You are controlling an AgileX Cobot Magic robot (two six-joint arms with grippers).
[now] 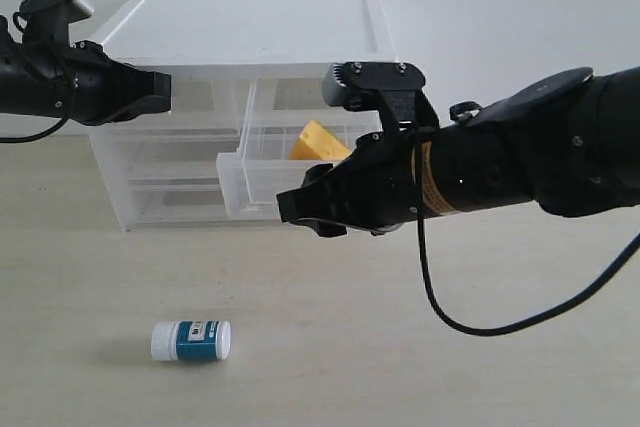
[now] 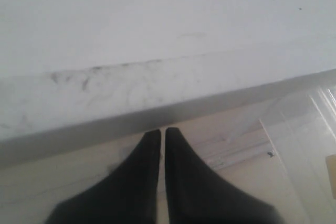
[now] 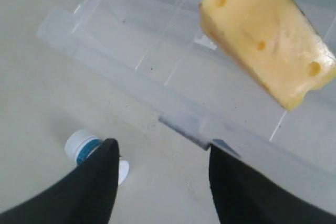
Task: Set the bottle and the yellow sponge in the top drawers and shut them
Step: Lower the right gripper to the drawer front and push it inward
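The right top drawer [image 1: 243, 175] stands pulled out of the white-topped cabinet [image 1: 250, 22], and the yellow sponge [image 1: 318, 142] lies inside it. In the right wrist view the sponge [image 3: 268, 35] rests beyond the drawer's front rim [image 3: 173, 111]. My right gripper [image 1: 303, 209] hovers open just in front of that rim, holding nothing. On the table in front, the white bottle [image 1: 191, 340] lies on its side; one finger [image 3: 94, 182] partly hides the bottle [image 3: 83, 146]. My left gripper [image 1: 160, 93] is shut and empty at the left top drawer [image 1: 205, 99], close under the cabinet's top [image 2: 157, 77].
Two full-width clear drawers [image 1: 160, 172] sit below the top ones. The pale wooden table [image 1: 400, 367] spreads in front of the cabinet. A black cable [image 1: 450, 319] loops down from the right arm.
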